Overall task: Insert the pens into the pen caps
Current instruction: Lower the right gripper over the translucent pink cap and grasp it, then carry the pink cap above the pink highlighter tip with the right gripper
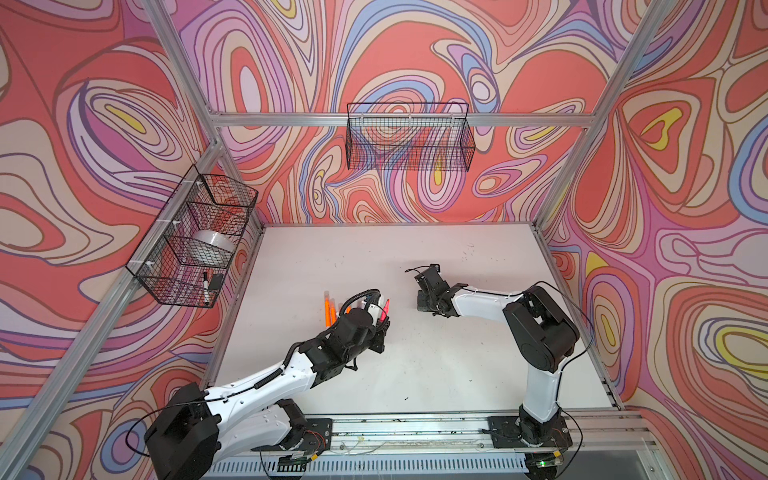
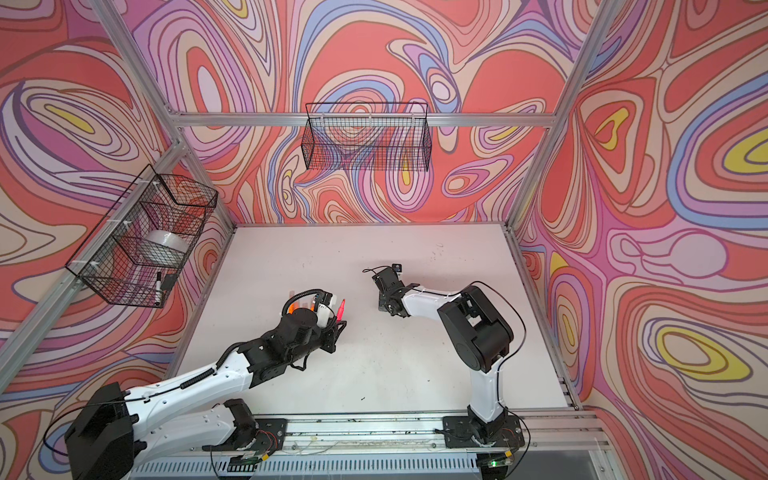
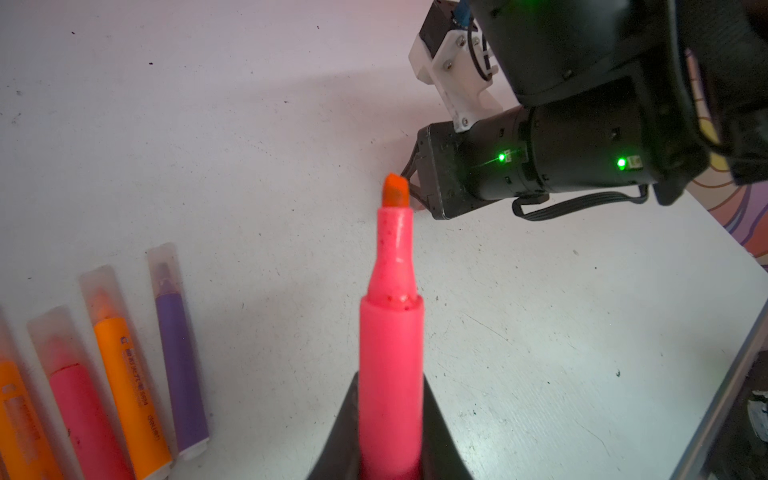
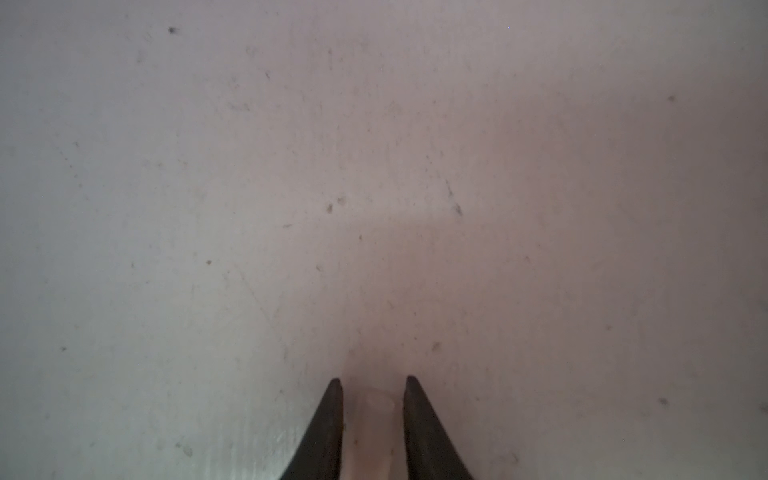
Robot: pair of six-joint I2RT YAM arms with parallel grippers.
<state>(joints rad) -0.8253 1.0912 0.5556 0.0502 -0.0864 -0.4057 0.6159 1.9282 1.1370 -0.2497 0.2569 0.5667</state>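
Note:
My left gripper (image 1: pixel 384 323) (image 3: pixel 390 419) is shut on the barrel of an uncapped hot pink pen (image 3: pixel 390 332) (image 1: pixel 385 308). The pen's orange-stained tip points toward my right gripper (image 1: pixel 422 308). In the right wrist view my right gripper (image 4: pixel 374 380) reaches down to the white table, its two dark fingers open around a translucent pen cap (image 4: pixel 374 419). In the left wrist view several pens lie side by side with caps on: orange (image 3: pixel 129 386), purple (image 3: pixel 178 353), pink (image 3: pixel 83 415) and a second orange (image 3: pixel 16 419). In both top views my left arm hides most of them; orange ones (image 1: pixel 328 309) (image 2: pixel 293 308) show.
A wire basket (image 1: pixel 166 266) on the left wall holds a tape roll (image 1: pixel 214 245) and a black-and-white marker (image 1: pixel 205 286). Another wire basket (image 1: pixel 409 166) hangs on the back wall. Aluminium posts and patterned walls close in the white table (image 1: pixel 457 365).

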